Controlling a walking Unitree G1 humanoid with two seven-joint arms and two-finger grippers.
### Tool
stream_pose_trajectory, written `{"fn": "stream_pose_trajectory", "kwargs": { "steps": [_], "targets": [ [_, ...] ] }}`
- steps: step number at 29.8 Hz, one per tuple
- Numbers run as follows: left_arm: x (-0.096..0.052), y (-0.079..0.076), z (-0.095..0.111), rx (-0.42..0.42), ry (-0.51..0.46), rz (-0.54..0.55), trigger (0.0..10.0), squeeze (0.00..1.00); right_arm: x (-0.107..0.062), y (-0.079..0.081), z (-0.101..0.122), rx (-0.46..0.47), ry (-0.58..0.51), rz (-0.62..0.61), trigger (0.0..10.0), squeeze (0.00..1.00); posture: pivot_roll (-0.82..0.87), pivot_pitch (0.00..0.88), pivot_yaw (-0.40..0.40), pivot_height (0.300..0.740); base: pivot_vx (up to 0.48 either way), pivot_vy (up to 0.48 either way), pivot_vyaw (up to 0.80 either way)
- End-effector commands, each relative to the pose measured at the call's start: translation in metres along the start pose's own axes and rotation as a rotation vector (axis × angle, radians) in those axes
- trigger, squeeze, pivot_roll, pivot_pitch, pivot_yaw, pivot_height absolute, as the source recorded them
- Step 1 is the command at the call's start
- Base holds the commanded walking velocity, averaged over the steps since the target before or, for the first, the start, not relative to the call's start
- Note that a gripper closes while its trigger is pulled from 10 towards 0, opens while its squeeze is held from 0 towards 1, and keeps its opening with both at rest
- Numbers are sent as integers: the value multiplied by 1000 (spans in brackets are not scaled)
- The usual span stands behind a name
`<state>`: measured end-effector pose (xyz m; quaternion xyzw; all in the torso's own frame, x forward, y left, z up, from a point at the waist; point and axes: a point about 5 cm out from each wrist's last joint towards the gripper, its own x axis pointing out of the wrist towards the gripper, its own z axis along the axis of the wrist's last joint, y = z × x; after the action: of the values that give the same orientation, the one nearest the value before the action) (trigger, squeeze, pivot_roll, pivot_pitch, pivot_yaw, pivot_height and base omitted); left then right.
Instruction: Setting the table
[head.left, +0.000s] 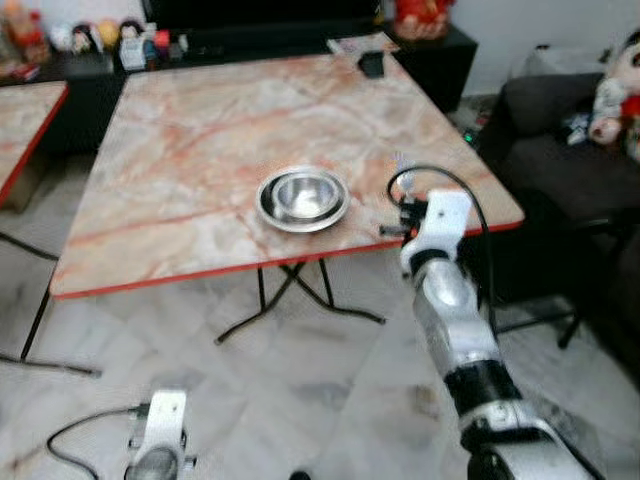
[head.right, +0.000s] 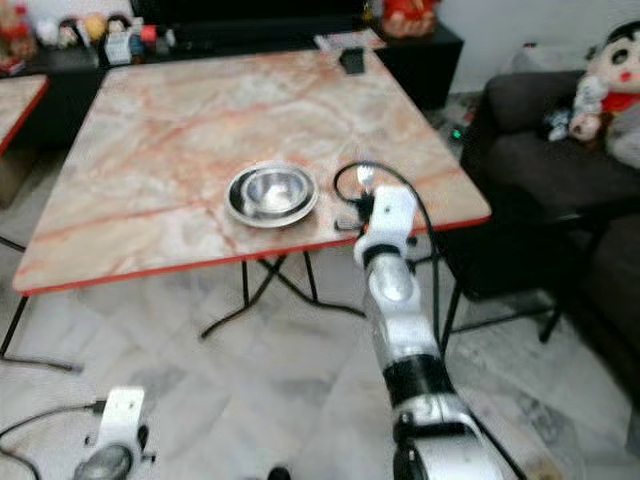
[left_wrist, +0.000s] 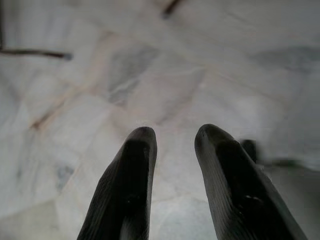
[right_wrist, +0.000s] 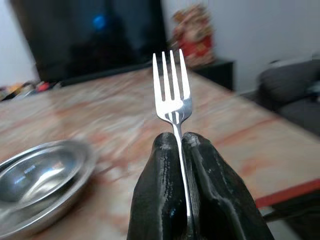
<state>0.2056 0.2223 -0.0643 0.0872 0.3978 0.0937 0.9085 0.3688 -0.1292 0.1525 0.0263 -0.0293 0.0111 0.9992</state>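
The right gripper (right_wrist: 181, 145) pinches a fork (right_wrist: 172, 95) tight, its handle showing between the fingers. The left gripper (left_wrist: 172, 137) is a little open, holding nothing. The bowl (right_wrist: 35, 185) is cut off at lower left.

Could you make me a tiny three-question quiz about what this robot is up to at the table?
1. True or false: the right gripper is shut on a fork.
2. What sits on the marble table to the left of the fork? A) a mug B) a metal bowl C) a book
3. What is below the left gripper, which hangs open?

Key: 1. True. 2. B, the metal bowl. 3. The pale tiled floor.
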Motion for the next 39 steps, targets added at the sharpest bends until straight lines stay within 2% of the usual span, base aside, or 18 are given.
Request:
{"fn": "stream_pose_trajectory", "kwargs": {
  "steps": [1, 11, 16, 24, 26, 39],
  "targets": [
    [0, 3, 0, 9, 5, 3, 10000, 0, 0, 3, 1, 11, -6, 9, 10000, 0, 9, 133, -13, 740, 394, 0, -563],
    [0, 2, -1, 6, 6, 0, 10000, 0, -1, 9, 2, -36, -22, 58, 10000, 0, 9, 134, -13, 740, 394, 0, 121],
    [0, 2, -1, 6, 7, -2, 10000, 0, -2, 8, -1, -12, -5, 39, 10000, 0, 10, 134, -15, 740, 396, 0, 290],
    [0, 1, -1, 6, 7, -4, 10000, 0, -1, 8, 1, -45, -19, 51, 10000, 0, 10, 133, -15, 740, 393, 0, 0],
    [0, 0, 0, 5, 5, -13, 10000, 0, -1, 8, 2, -21, -20, 44, 10000, 0, 10, 133, -13, 740, 266, 0, 0],
    [0, -2, 0, 5, 4, -26, 10000, 0, -1, 5, 0, -30, -5, 32, 10000, 0, 9, 133, -13, 740, 0, 0, 0]
  ]
}}
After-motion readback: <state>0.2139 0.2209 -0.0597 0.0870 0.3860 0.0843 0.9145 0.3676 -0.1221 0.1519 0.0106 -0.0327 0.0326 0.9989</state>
